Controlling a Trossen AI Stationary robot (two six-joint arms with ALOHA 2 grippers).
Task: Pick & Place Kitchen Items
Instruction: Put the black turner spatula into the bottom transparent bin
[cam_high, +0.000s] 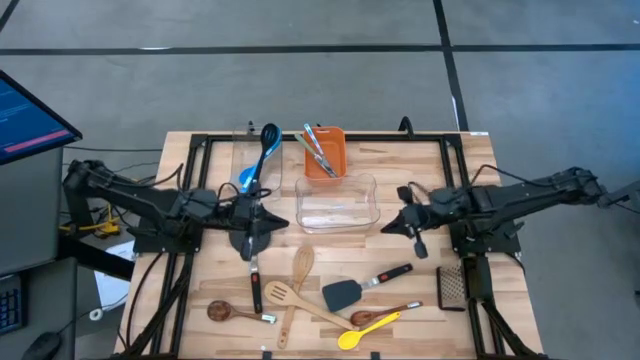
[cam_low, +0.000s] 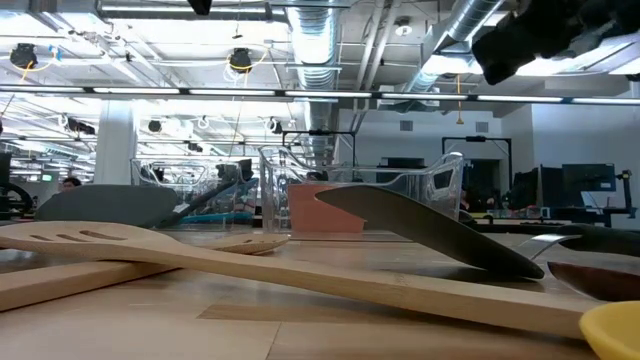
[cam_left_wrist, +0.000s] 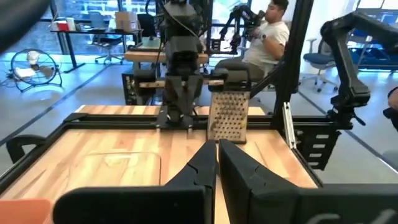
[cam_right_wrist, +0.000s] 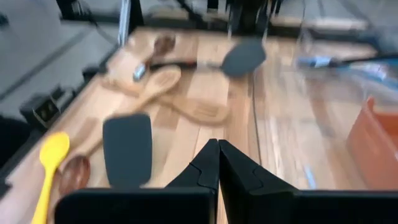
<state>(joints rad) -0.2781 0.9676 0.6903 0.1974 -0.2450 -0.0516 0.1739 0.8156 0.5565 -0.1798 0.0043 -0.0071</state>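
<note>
Yellow spoon (cam_high: 366, 330): lies at the near edge of the table (cam_high: 420, 200), toward the right side.
Dark wooden spoon (cam_high: 378, 316): just beside the yellow spoon, touching or almost touching it.
Slotted wooden spatula (cam_high: 300, 304): lies in the near middle, and its long handle runs toward the yellow spoon.
Plain wooden spoon (cam_high: 295, 285): crosses the slotted wooden spatula.
Brown spoon (cam_high: 232, 312): near the front edge, on the left.
Black turner (cam_high: 352, 290): lies to the right of the wooden ones, with its handle pointing away to the right.
Second black turner (cam_high: 254, 275): lies just below the left gripper, with a red band on its handle.
Metal grater (cam_high: 452, 286): stands on the right side of the table, near the right arm.
Left gripper (cam_high: 251, 226): above the middle left of the table, fingers pressed together, holding nothing.
Right gripper (cam_high: 414, 228): above the middle right, fingers pressed together, holding nothing.
Clear tub (cam_high: 337, 203): sits between the two grippers, nothing seen inside.
Blue spoon (cam_high: 262, 158): leans in a second clear tub at the far left.
Orange bin (cam_high: 326, 153): at the far middle, with a few thin tools inside.
</note>
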